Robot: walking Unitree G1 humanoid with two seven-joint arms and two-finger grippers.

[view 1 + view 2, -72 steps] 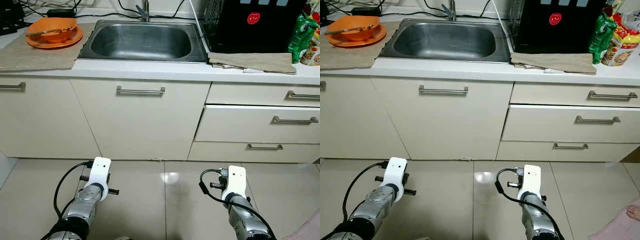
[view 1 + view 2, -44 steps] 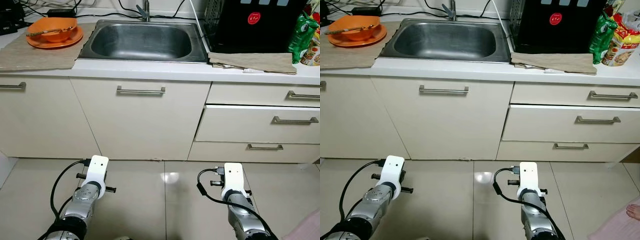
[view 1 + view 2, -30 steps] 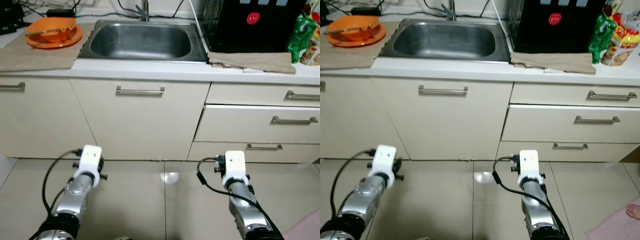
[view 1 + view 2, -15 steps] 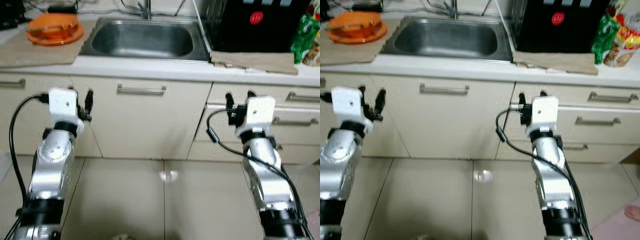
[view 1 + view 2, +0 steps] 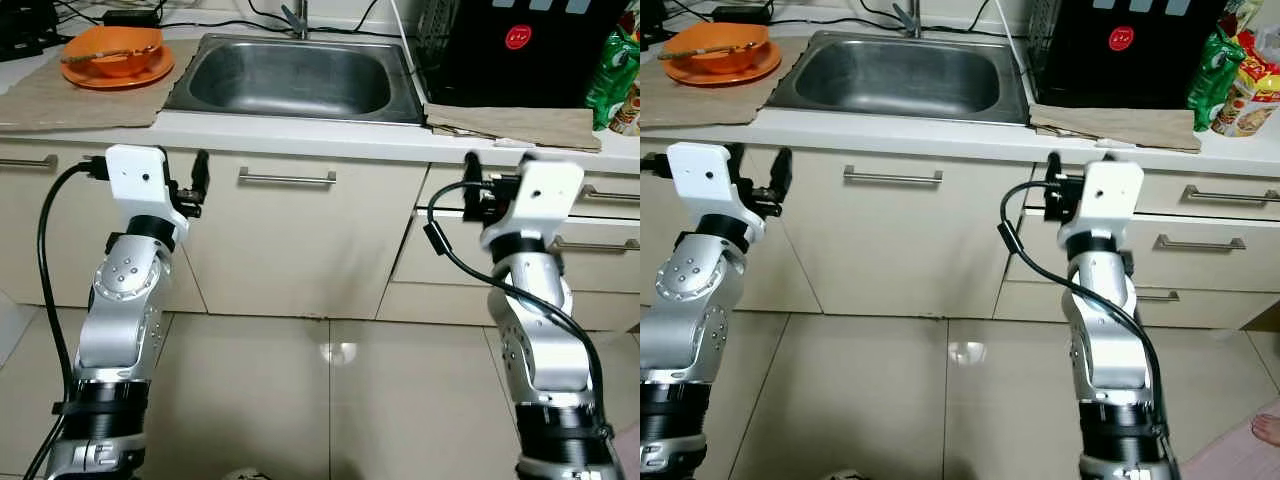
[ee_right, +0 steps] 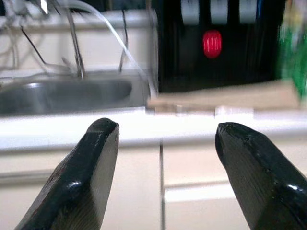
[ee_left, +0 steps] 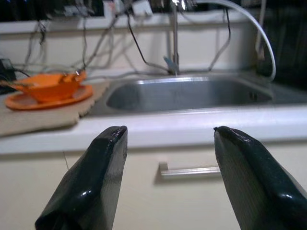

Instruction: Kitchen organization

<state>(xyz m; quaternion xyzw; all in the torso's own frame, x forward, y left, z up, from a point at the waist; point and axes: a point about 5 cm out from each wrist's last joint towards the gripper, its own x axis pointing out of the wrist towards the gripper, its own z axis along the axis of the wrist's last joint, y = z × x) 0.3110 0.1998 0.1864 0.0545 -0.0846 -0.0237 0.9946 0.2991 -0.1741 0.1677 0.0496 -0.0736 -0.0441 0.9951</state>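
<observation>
An orange bowl point(image 5: 112, 48) holding a utensil sits on an orange plate point(image 5: 118, 76) at the counter's back left, on a tan mat. The steel sink point(image 5: 290, 75) is in the middle, with a cabinet door and its bar handle point(image 5: 287, 178) below. My left gripper point(image 7: 169, 129) is raised in front of the cabinet, left of that handle, open and empty, and faces the counter edge. My right gripper point(image 6: 166, 125) is open and empty at the same height, in front of the top drawer, facing the counter edge near the black appliance point(image 5: 520, 45).
Three drawers with bar handles point(image 5: 590, 243) stack at the right. A tan cloth point(image 5: 510, 125) lies before the appliance, with snack bags point(image 5: 1240, 70) beside it. Cables and a faucet point(image 7: 173, 43) line the back wall. A person's foot point(image 5: 1268, 425) rests on the floor at lower right.
Both arms have swung up from near the floor to cabinet height, and the grippers now point at the counter edge. The camera view shifted slightly.
</observation>
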